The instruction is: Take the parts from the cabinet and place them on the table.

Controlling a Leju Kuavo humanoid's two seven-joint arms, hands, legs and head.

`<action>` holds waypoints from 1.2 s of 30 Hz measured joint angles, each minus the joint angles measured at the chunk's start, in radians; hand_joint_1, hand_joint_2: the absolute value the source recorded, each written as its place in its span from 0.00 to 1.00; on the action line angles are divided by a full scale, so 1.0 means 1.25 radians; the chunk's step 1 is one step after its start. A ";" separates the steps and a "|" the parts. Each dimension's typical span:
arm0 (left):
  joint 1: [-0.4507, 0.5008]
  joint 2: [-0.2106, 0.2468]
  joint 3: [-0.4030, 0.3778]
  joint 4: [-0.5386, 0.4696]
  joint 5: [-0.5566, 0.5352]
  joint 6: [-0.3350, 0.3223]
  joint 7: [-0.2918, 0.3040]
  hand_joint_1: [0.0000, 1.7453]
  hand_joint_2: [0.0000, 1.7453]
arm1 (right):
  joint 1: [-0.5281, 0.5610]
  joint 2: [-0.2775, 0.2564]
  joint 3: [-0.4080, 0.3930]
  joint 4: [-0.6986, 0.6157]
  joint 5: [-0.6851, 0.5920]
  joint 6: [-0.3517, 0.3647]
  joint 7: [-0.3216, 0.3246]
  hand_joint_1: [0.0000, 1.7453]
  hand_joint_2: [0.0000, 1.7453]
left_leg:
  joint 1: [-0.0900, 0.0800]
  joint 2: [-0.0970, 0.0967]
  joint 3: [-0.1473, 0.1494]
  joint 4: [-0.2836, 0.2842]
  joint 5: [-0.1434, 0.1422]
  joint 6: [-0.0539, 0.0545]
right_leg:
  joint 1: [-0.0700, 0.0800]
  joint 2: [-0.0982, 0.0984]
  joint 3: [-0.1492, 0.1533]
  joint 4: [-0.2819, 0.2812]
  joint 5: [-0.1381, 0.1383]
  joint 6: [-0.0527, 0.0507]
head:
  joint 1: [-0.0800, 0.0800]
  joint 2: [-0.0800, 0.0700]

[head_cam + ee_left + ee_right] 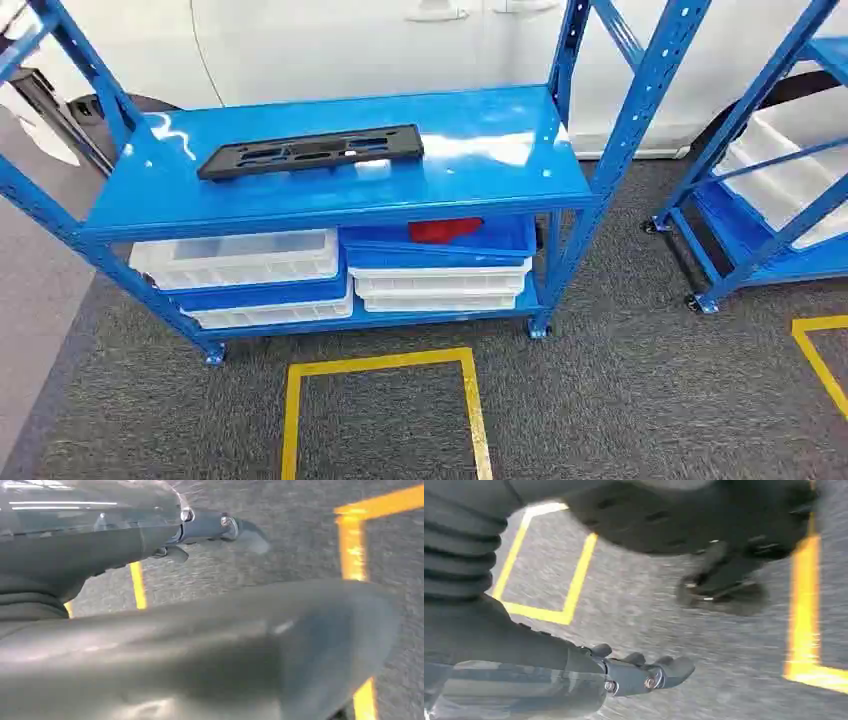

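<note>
One black part lies on our blue cabinet top, well apart from our left hand and right hand, both hanging over carpet, fingers extended, holding nothing.

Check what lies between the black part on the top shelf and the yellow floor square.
In the head view, the lower shelf's stacked bins sit between the black part and the yellow square, then bare grey carpet.
</note>
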 joint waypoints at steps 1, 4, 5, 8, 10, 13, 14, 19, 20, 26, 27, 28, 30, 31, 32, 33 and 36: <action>-0.004 0.000 0.000 -0.001 0.000 -0.001 0.000 0.00 1.00 | 0.007 0.000 0.000 0.001 0.000 0.000 0.000 0.00 0.00 | 0.000 0.003 0.002 -0.001 -0.001 -0.003 | 0.000 0.005 0.000 0.000 0.000 -0.001 | 0.000 0.000; -0.014 0.000 0.000 -0.002 0.000 -0.001 0.001 0.00 1.00 | 0.019 0.000 0.000 0.006 0.000 0.000 0.000 0.00 0.00 | 0.003 0.015 0.006 -0.004 -0.004 -0.026 | 0.003 0.016 -0.002 0.001 -0.001 -0.002 | 0.000 0.000; -0.017 0.000 0.000 -0.002 0.000 -0.001 0.001 0.00 1.00 | 0.020 0.000 0.000 0.007 0.000 0.000 0.000 0.00 0.00 | 0.003 0.015 0.006 -0.004 -0.004 -0.026 | 0.003 0.015 -0.001 0.001 -0.002 -0.002 | 0.000 0.000; -0.020 0.000 0.000 -0.007 0.000 -0.001 0.001 0.00 1.00 | 0.021 0.000 0.000 0.011 0.000 0.000 0.000 0.00 1.00 | 0.003 0.015 0.006 -0.003 -0.005 -0.027 | 0.002 0.015 -0.001 0.001 -0.002 -0.001 | 0.000 0.000; -0.021 0.000 0.000 -0.007 0.000 -0.001 0.001 0.00 1.00 | 0.022 0.000 0.000 0.013 0.000 0.000 0.000 0.00 1.00 | 0.002 0.015 0.006 -0.003 -0.005 -0.028 | 0.001 0.015 0.000 0.000 -0.002 -0.001 | 0.000 0.000; -0.022 0.000 0.000 -0.007 0.000 -0.001 0.000 0.00 1.00 | 0.023 0.000 0.000 0.014 0.000 0.000 0.000 0.00 1.00 | 0.002 0.015 0.006 -0.003 -0.006 -0.027 | 0.001 0.015 0.001 -0.001 -0.003 0.000 | 0.000 0.000; -0.022 0.000 0.000 -0.007 0.000 -0.001 0.000 0.00 1.00 | 0.023 0.000 0.000 0.015 0.000 0.000 0.000 0.00 1.00 | 0.001 0.015 0.006 -0.002 -0.006 -0.027 | 0.001 0.015 0.001 -0.001 -0.003 0.001 | 0.000 0.000; -0.039 -0.001 0.058 -0.007 -0.041 -0.001 -0.014 0.00 1.00 | 0.016 0.000 -0.002 0.025 0.025 0.001 -0.005 0.00 1.00 | 0.001 0.015 0.006 -0.001 -0.007 -0.026 | 0.000 0.015 0.002 -0.001 -0.003 0.003 | 0.000 0.000; -0.045 -0.001 0.074 -0.007 -0.058 -0.001 -0.020 0.00 1.00 | 0.014 0.000 -0.003 0.028 0.036 0.002 -0.008 0.00 1.00 | 0.001 0.015 0.006 -0.001 -0.007 -0.025 | 0.000 0.015 0.002 -0.001 -0.003 0.003 | 0.000 0.000; -0.072 -0.004 0.199 -0.004 -0.155 -0.006 -0.058 0.00 1.00 | -0.006 0.000 -0.016 0.047 0.099 0.013 -0.027 0.00 1.00 | 0.001 0.015 0.006 0.000 -0.007 -0.025 | 0.000 0.015 0.003 -0.001 -0.002 0.003 | 0.000 0.000; -0.075 -0.005 0.218 -0.003 -0.170 -0.008 -0.064 0.00 1.00 | -0.009 0.000 -0.017 0.050 0.108 0.013 -0.031 0.00 1.00 | 0.001 0.015 0.006 0.000 -0.007 -0.025 | 0.000 0.015 0.003 -0.001 -0.002 0.003 | 0.000 0.000; -0.079 -0.006 0.240 0.000 -0.186 -0.008 -0.071 0.00 1.00 | -0.012 0.000 -0.019 0.053 0.120 0.014 -0.035 0.00 1.00 | 0.001 0.015 0.006 0.000 -0.007 -0.025 | 0.000 0.015 0.003 -0.001 -0.002 0.003 | 0.000 0.000; -0.085 -0.008 0.280 0.003 -0.212 -0.009 -0.081 0.00 1.00 | -0.021 0.000 -0.024 0.058 0.137 0.014 -0.042 0.00 1.00 | 0.001 0.015 0.006 0.000 -0.007 -0.025 | 0.000 0.015 0.003 -0.001 -0.002 0.003 | 0.000 0.000; -0.088 -0.008 0.296 0.004 -0.226 -0.010 -0.086 0.00 1.00 | -0.024 0.000 -0.024 0.061 0.147 0.015 -0.047 0.00 1.00 | 0.001 0.015 0.006 0.000 -0.007 -0.025 | 0.000 0.015 0.003 -0.001 -0.002 0.003 | 0.000 0.000; -0.093 -0.010 0.320 0.008 -0.241 -0.010 -0.091 0.00 1.00 | -0.031 0.000 -0.026 0.064 0.157 0.015 -0.052 0.00 1.00 | 0.001 0.015 0.006 0.000 -0.007 -0.025 | 0.000 0.015 0.003 -0.001 -0.002 0.003 | 0.000 0.000; -0.098 -0.012 0.345 0.011 -0.259 -0.010 -0.097 0.00 1.00 | -0.036 0.000 -0.030 0.067 0.169 0.015 -0.058 0.00 0.00 | 0.001 0.015 0.006 0.000 -0.007 -0.025 | 0.000 0.015 0.003 -0.001 -0.002 0.003 | 0.000 0.000; -0.110 -0.018 0.413 0.021 -0.310 -0.010 -0.112 0.00 0.00 | -0.051 0.002 -0.037 0.076 0.204 0.016 -0.086 0.00 0.00 | 0.001 0.015 0.006 0.000 -0.007 -0.025 | 0.000 0.015 0.003 -0.001 -0.002 0.004 | 0.000 0.000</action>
